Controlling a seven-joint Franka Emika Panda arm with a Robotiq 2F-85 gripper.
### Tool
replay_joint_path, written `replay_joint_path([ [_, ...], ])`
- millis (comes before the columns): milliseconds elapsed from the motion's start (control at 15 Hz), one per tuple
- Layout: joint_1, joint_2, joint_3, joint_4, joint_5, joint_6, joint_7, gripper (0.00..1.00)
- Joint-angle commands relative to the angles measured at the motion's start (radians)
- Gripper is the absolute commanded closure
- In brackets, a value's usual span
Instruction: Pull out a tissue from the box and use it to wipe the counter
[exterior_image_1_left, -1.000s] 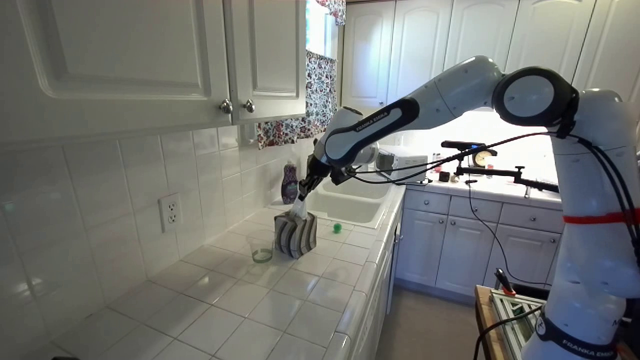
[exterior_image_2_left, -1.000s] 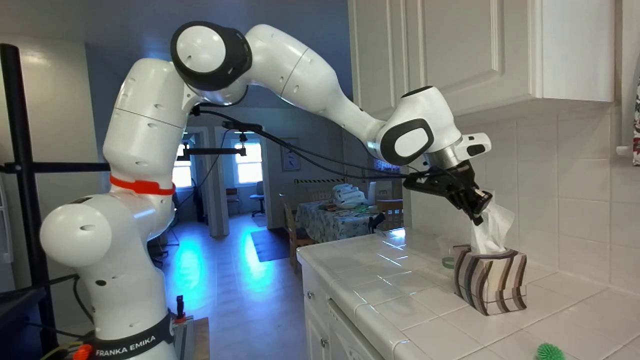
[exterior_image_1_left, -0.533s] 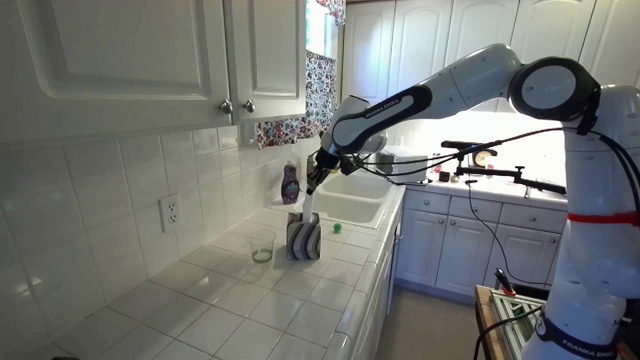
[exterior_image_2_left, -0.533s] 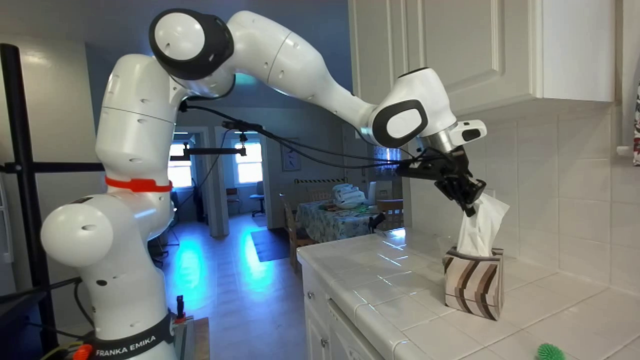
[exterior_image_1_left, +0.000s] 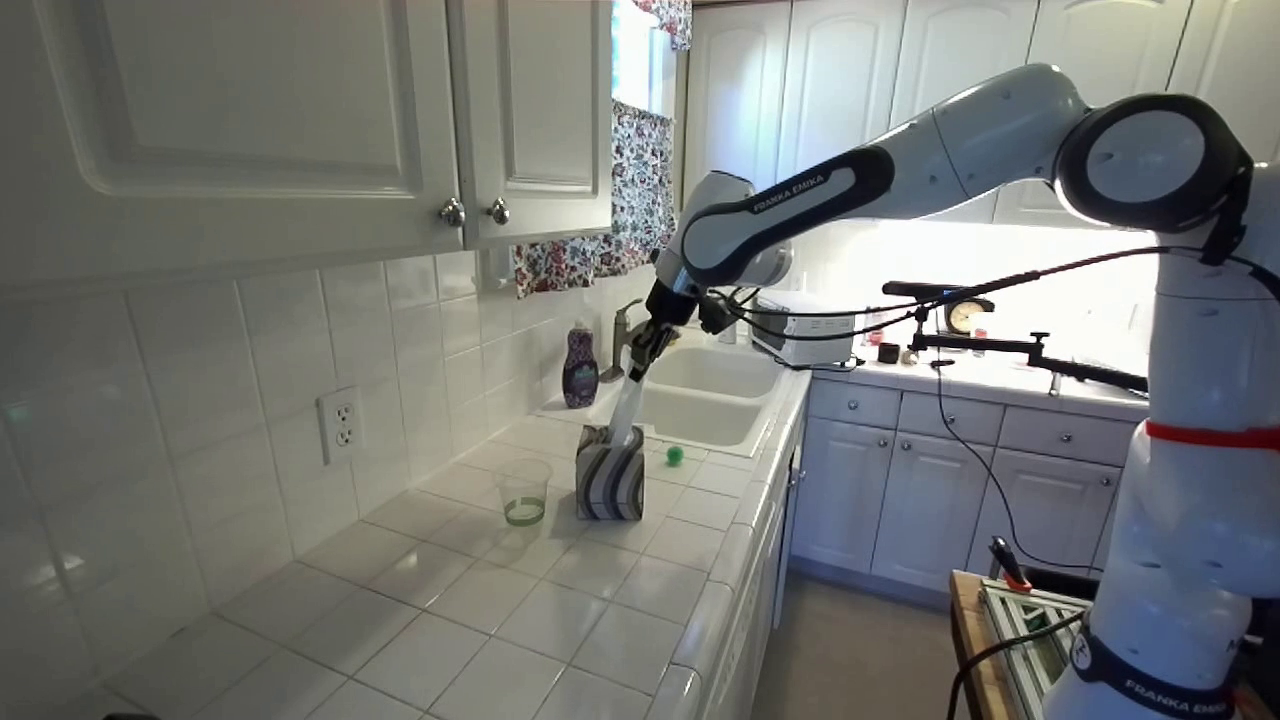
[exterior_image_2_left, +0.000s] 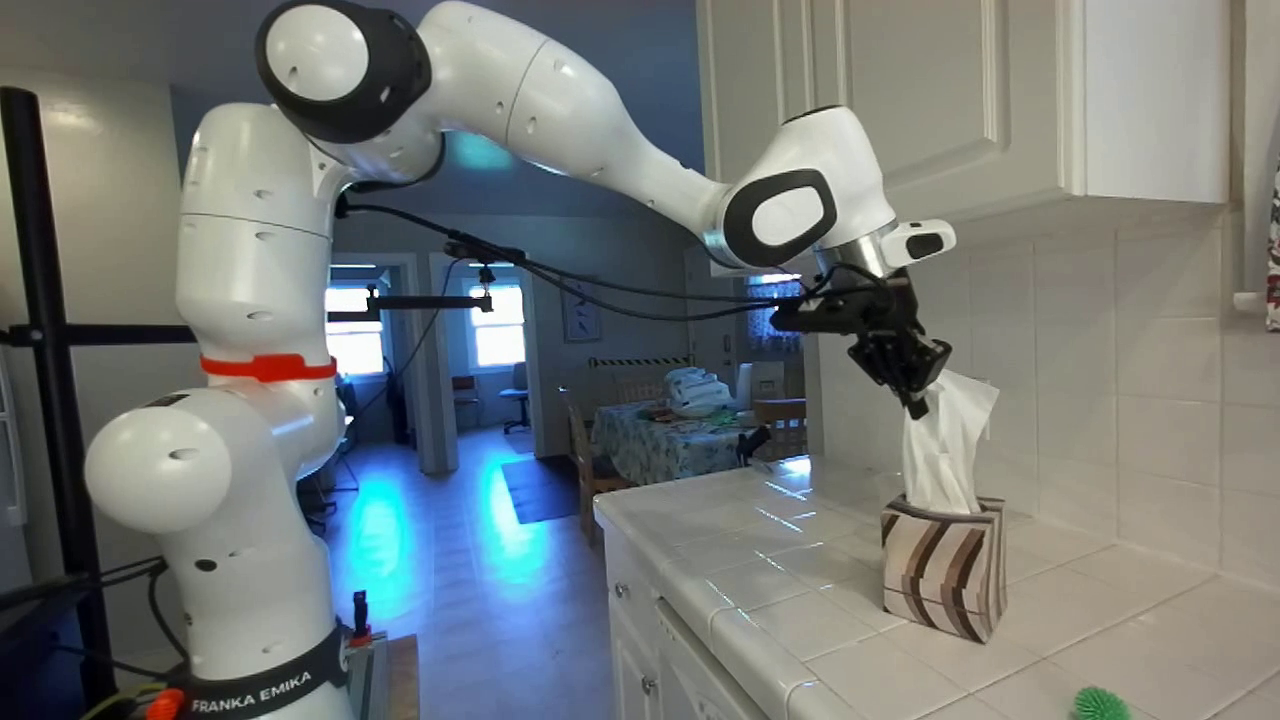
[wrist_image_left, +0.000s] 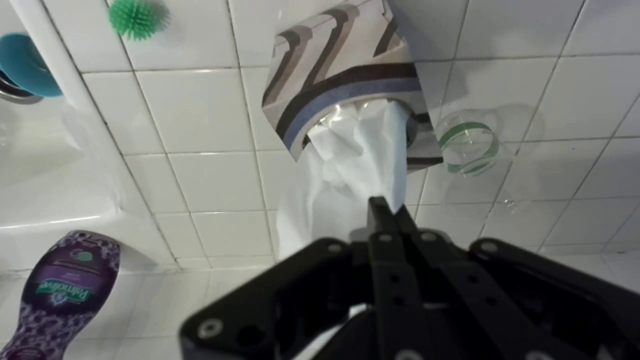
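Room between box (exterior_image_1_left: 610, 485) and counter edge (exterior_image_1_left: 710, 612)

The black trim (exterior_image_1_left: 788, 194) along the robot forearm (exterior_image_1_left: 920, 165) reads “FRANKA EMIKA” in white; the black base band (exterior_image_2_left: 262, 692) carries the same name in both exterior views. In the wrist view, at left, “Palmolive” is lettered on the purple dish-soap bottle (wrist_image_left: 70, 295); its smaller print is illegible.
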Motion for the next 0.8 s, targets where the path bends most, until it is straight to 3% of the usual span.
replay_joint_path([
  [0, 0.028, -0.079, -0.024, -0.054, 0.020, -0.082, -0.083, 1.00],
  [733, 0.085, -0.156, -0.054, -0.093, 0.024, 0.050, -0.065, 1.00],
])
